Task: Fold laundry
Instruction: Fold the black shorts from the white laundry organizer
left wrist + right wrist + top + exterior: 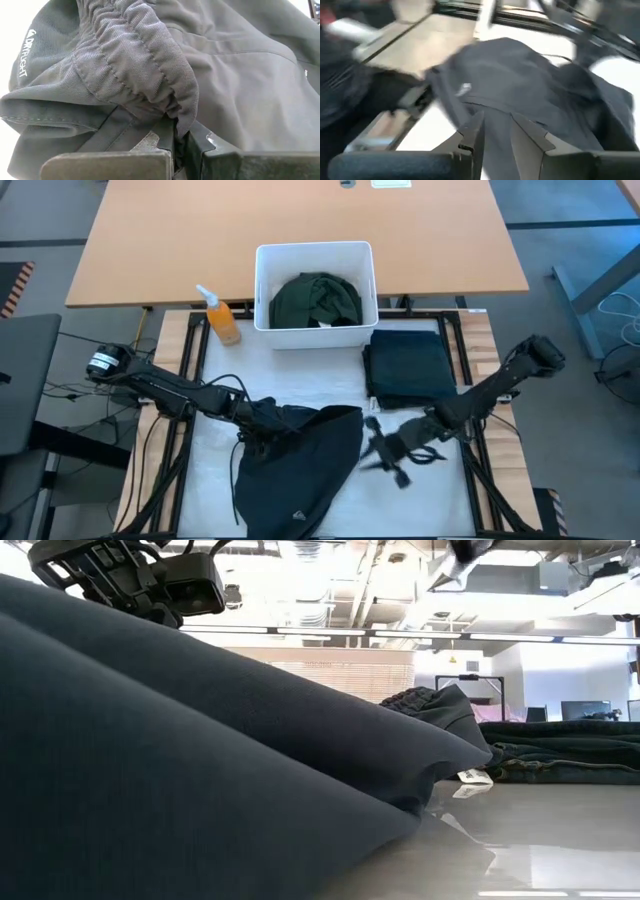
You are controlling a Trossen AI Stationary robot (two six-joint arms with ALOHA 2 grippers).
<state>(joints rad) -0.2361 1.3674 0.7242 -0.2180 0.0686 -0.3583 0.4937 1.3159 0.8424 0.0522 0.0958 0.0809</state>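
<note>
Dark charcoal garment (pixel 300 465) spread over the lower centre of the worktop (pixel 430 500) in the high view, long axis running from upper right down to lower left. Left end effector (pixel 262 418) clenched on the garment's gathered hem at its upper left edge; cloth pinched between the fingers (pixel 170 145) in the left wrist view. Right end effector (pixel 385 448) just beside the garment's right edge, fingers (pixel 470 135) partly apart, grasping nothing. Garment lying to frame left of the right end effector, probably the nearer arm for that free side. Folded dark stack (pixel 410 370) right of centre; dark green garment (pixel 318 300) inside the white bin (pixel 262 280), upper centre.
</note>
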